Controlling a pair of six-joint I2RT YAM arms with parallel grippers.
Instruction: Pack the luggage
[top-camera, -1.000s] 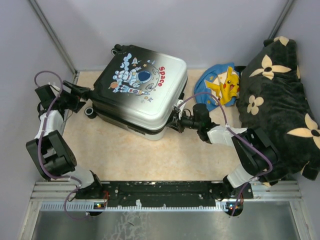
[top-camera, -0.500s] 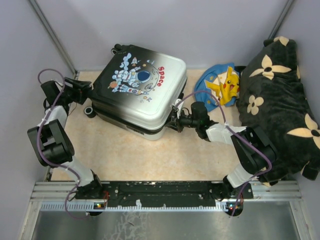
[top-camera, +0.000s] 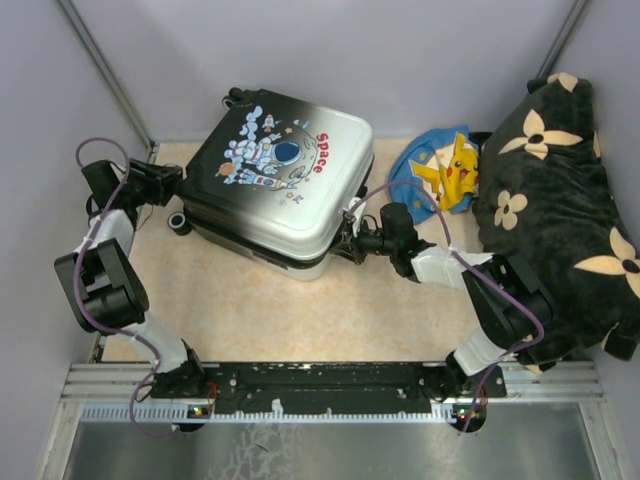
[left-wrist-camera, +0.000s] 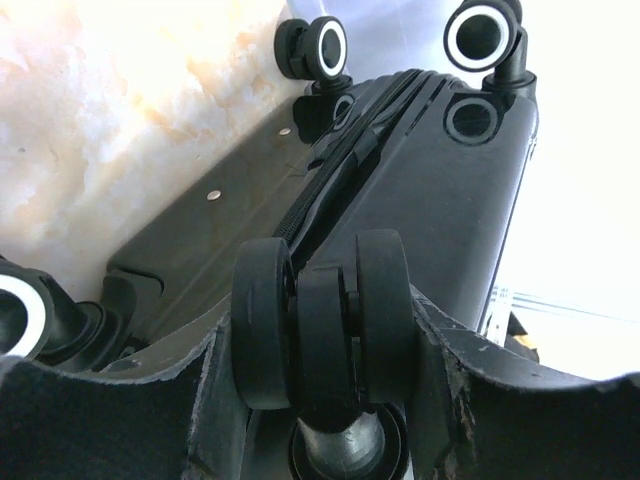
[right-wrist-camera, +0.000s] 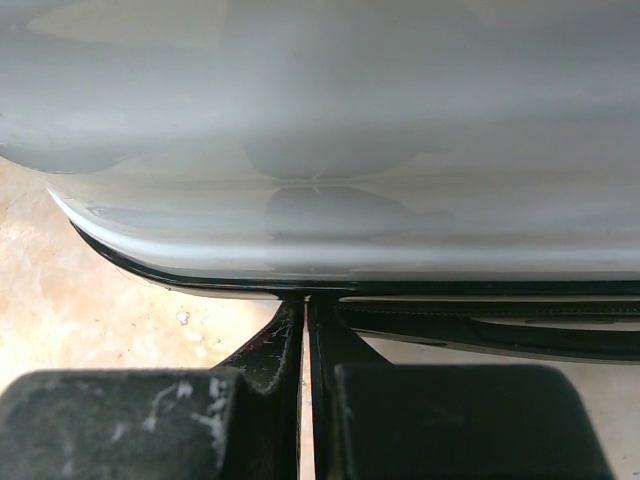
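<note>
luggage (top-camera: 280, 170) stiff, slick shell, likely rolls; hold wheel/seam | left gripper (left-wrist-camera: 325, 345) straddles wheel (left-wrist-camera: 325, 290); grip unclear | right gripper (right-wrist-camera: 305, 330) closed at seam (right-wrist-camera: 500, 318)

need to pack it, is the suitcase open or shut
Shut: the luggage lies flat, printed shell up, halves together, no lining showing. Whether it is zipped, cannot tell.

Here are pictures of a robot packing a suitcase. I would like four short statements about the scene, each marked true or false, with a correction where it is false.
1. The suitcase lies closed, with the astronaut print facing up. True.
2. The right tool is wide open. False: it is shut, at the suitcase's side seam.
3. The left tool has a black wheel between its fingers. True.
4. The yellow plush lies inside the suitcase. False: it lies outside, on a blue item beside the flowered cushion.
</note>
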